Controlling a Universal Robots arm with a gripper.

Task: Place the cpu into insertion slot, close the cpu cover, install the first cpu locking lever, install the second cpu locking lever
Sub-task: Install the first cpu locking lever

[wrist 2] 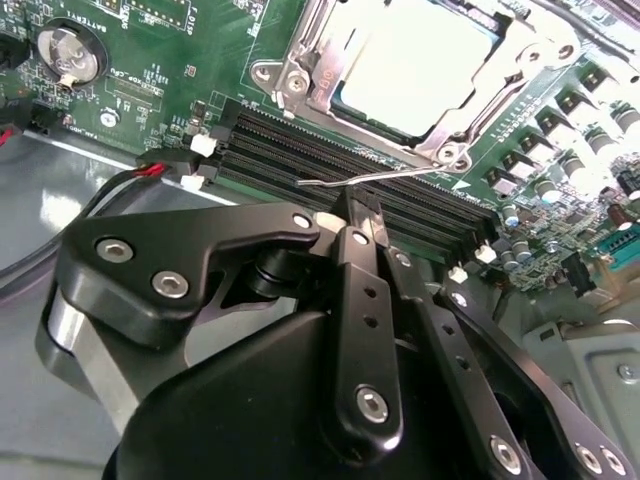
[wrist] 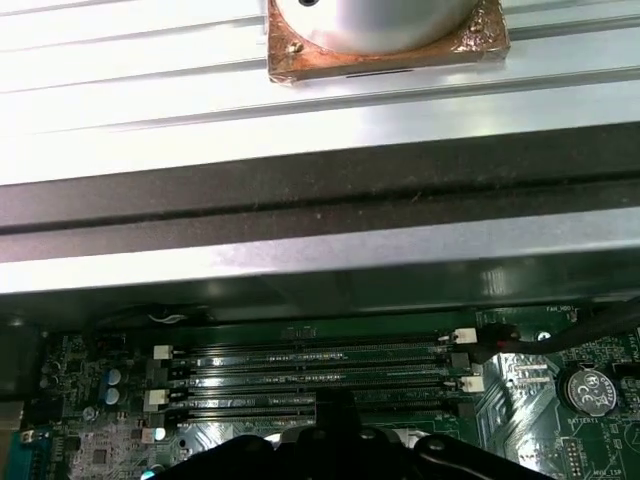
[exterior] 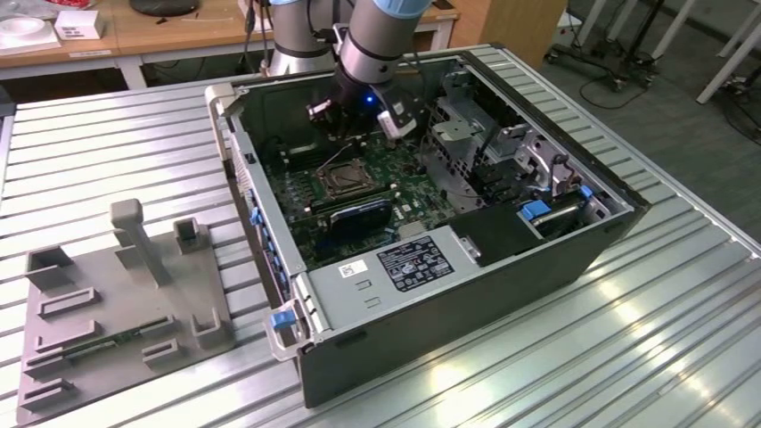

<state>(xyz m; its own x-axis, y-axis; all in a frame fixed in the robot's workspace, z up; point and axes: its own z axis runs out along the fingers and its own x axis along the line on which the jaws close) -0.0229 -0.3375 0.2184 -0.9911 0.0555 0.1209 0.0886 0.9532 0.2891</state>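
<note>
Now: gripper (wrist 2: 352, 206) fingers pressed together just beside the wire lever (wrist 2: 400, 172); chip (wrist 2: 410, 55) sits framed by cover (wrist 2: 300, 75), inside case (exterior: 511, 294).

Cpu (wrist 2: 415, 60) in insertion slot (wrist 2: 445, 150)

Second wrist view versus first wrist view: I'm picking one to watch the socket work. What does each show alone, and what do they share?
Second wrist view's own: the cpu, bright inside the metal-rimmed insertion slot, and a thin wire locking lever close by the tool. First wrist view's own: the computer case wall, the ribbed metal table beyond it, and a copper-based cylinder standing there. Shared: the black memory slots, the coin battery, the green motherboard and the tool itself.
</note>
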